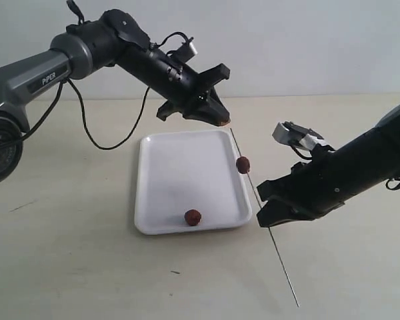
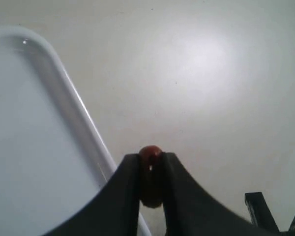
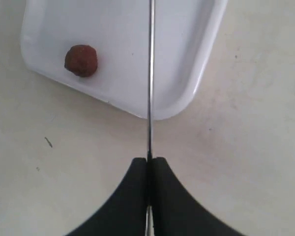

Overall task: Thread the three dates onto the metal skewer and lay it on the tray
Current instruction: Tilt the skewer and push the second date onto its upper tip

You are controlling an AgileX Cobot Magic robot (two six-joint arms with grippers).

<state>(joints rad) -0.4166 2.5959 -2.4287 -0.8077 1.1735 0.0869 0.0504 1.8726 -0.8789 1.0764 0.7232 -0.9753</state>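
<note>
Left gripper [image 1: 217, 117] pinching one date [image 2: 150, 153] above the tray's [image 1: 180, 157] far right corner, right gripper [image 3: 149, 162] clamping the metal skewer [image 3: 150, 73] right of the tray, second date [image 1: 243, 165] sitting on the skewer beside the tray's right rim, third date [image 1: 193, 217] lying inside the tray by its near rim.

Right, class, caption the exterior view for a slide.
Right gripper holds the metal skewer with one date; left gripper holds a second date; third date on tray.

**Head count by kind**

Three dates: lower-centre date [image 1: 193, 217], mid-frame date [image 1: 243, 164], upper-centre date [image 2: 150, 155]. One metal skewer [image 1: 283, 267]. One white tray [image 1: 180, 167]. Two grippers: left gripper [image 1: 220, 120], right gripper [image 1: 264, 208]. One tabletop [image 1: 67, 267].
</note>
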